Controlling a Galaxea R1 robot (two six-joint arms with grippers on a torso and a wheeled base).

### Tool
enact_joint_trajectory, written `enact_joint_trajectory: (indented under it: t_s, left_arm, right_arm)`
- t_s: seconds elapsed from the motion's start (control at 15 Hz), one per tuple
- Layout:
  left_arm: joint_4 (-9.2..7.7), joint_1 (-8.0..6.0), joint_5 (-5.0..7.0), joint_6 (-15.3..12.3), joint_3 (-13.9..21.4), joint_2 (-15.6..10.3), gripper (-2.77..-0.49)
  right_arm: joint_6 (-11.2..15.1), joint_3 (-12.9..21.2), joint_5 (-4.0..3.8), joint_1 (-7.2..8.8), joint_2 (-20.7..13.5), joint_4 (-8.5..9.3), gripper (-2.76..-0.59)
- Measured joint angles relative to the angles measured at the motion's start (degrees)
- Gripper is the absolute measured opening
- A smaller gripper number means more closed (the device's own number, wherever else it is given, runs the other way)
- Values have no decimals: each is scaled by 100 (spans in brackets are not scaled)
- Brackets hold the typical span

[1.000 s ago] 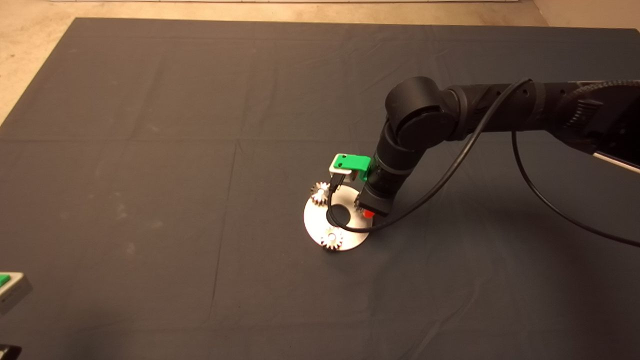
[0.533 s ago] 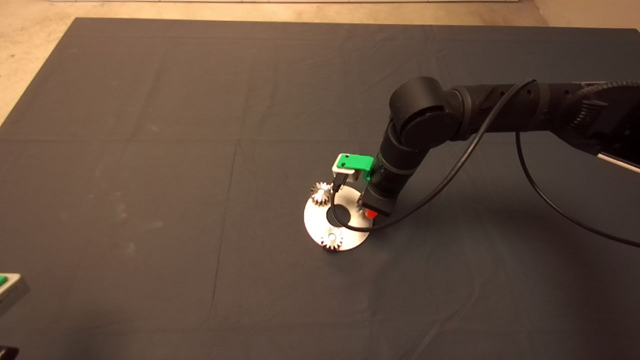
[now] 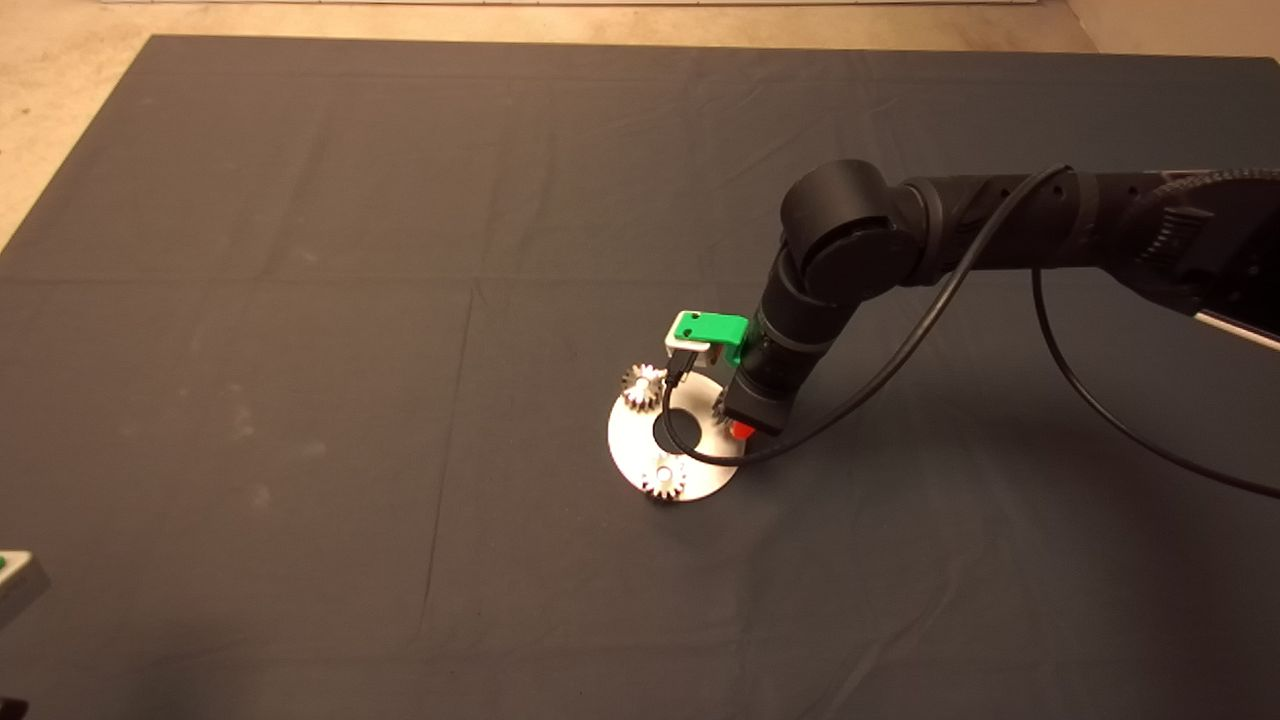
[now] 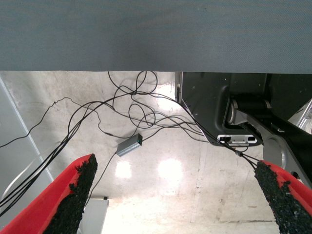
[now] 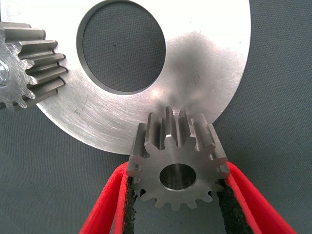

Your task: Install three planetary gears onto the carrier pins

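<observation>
While the right end effector grips a planetary gear between its fingers, it hovers at the plate's edge.

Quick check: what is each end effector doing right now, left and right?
Left end effector: open, empty, parked at the mat's lower left edge.
Right end effector: closed on a gear over the round plate.

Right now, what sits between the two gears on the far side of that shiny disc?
In the head view, between the left gear and the held gear lies bare plate, its central hole and a looping cable.
</observation>
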Motion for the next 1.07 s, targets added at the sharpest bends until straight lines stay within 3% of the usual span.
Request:
enact_joint_trajectory:
  t_s: [0.4,1.07]
  left_arm:
    - [2,-2,0,8,0,-26,-93]
    - [-1,-1,0,18,0,-28,-93]
  right_arm:
    - [-2,-2,-61,0,50,-11,-235]
    - [-5,-2,-78,0,62,-19,-228]
